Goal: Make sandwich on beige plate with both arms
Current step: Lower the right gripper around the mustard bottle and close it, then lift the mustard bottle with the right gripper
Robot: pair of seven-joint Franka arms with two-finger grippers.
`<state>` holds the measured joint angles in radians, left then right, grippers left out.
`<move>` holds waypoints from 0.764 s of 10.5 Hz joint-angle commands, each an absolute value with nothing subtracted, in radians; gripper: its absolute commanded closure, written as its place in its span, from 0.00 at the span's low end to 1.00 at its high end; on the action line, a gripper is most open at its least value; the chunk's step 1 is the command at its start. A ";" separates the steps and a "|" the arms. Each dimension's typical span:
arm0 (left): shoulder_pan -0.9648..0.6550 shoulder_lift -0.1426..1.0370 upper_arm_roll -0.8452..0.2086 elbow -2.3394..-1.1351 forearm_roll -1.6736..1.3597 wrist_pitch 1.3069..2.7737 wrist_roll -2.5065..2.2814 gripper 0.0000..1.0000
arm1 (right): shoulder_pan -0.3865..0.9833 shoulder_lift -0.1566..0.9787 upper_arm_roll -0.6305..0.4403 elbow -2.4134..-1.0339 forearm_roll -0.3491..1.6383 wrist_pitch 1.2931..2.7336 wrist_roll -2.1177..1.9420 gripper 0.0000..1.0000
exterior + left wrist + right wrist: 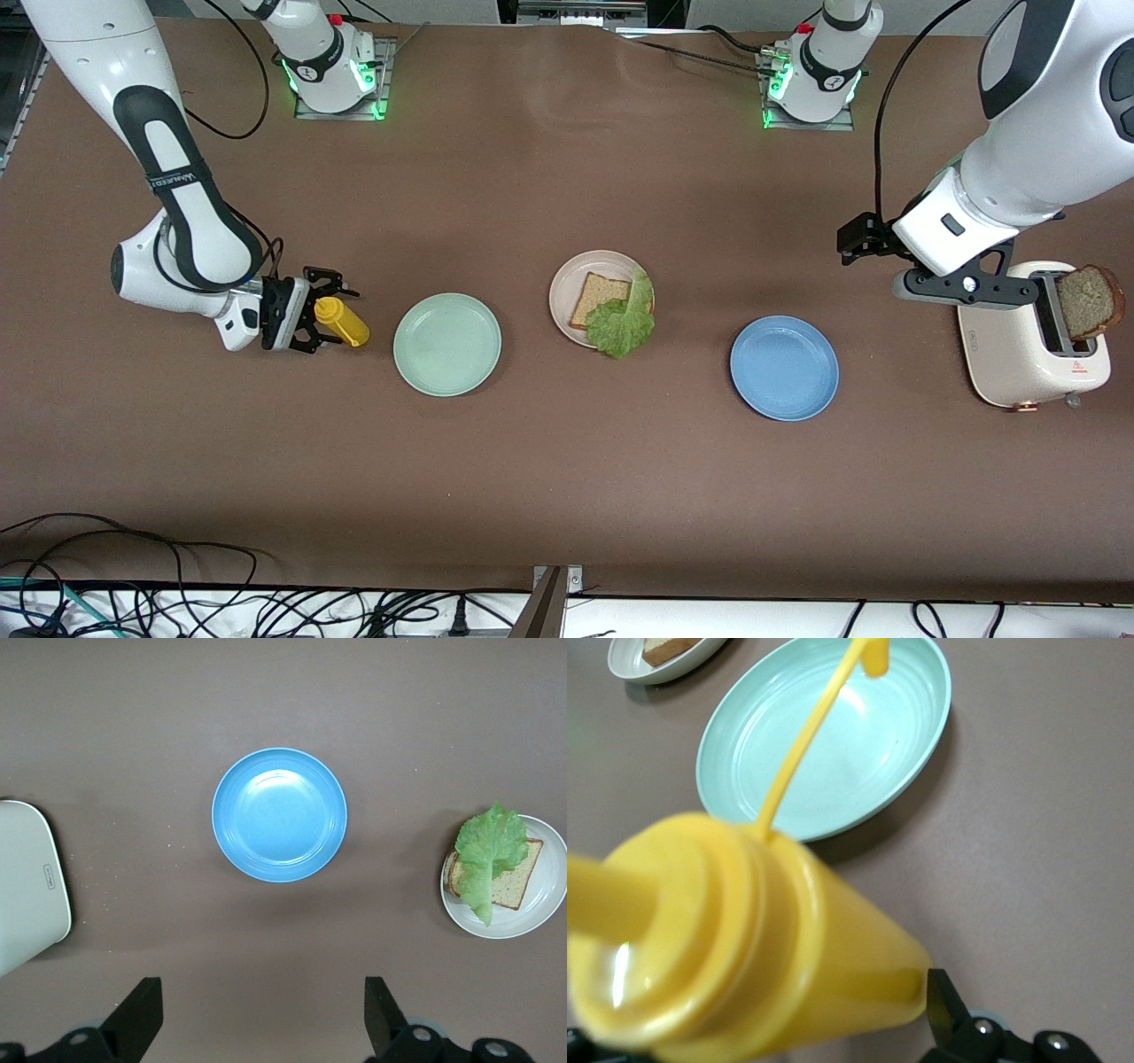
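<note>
We judge the top slice is next. The toaster (1019, 354), low at the left arm's end, holds bread (1088, 303) upright in its slot. The left gripper (966, 285) hangs over its edge with fingers spread and empty; we should centre them across the slice and lift straight.

The blue plate (784, 368) and green plate (447, 344) lie just below mid-frame, off our path. Mid-frame, the beige plate (567, 288) carries one slice (598, 297) under lettuce (625, 323). The right gripper (317, 312) straddles a yellow bottle (344, 322), fingers wide.
</note>
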<state>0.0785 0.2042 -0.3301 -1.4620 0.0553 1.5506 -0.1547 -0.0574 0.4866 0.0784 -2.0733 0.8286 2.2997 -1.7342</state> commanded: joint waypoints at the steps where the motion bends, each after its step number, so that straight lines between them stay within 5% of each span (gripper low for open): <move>1: 0.080 0.192 -0.336 -1.462 0.078 1.536 -0.169 0.00 | -0.055 0.511 0.081 -2.052 0.858 2.310 -1.766 0.00; 4: 0.081 0.192 -0.337 -1.462 0.078 1.536 -0.169 0.00 | -0.055 0.534 0.081 -2.026 0.859 2.310 -1.795 0.00; 5: 0.080 0.192 -0.336 -1.462 0.078 1.536 -0.169 0.00 | -0.055 0.534 0.081 -2.025 0.861 2.312 -1.793 0.14; 8: 0.080 0.192 -0.337 -1.462 0.078 1.536 -0.169 0.00 | -0.046 0.535 0.081 -2.020 0.859 2.312 -1.793 0.86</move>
<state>0.0785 0.2042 -0.3301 -1.4620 0.0553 1.5506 -0.1548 -0.0519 0.5202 0.0793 -2.0386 0.8296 2.3070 -1.7696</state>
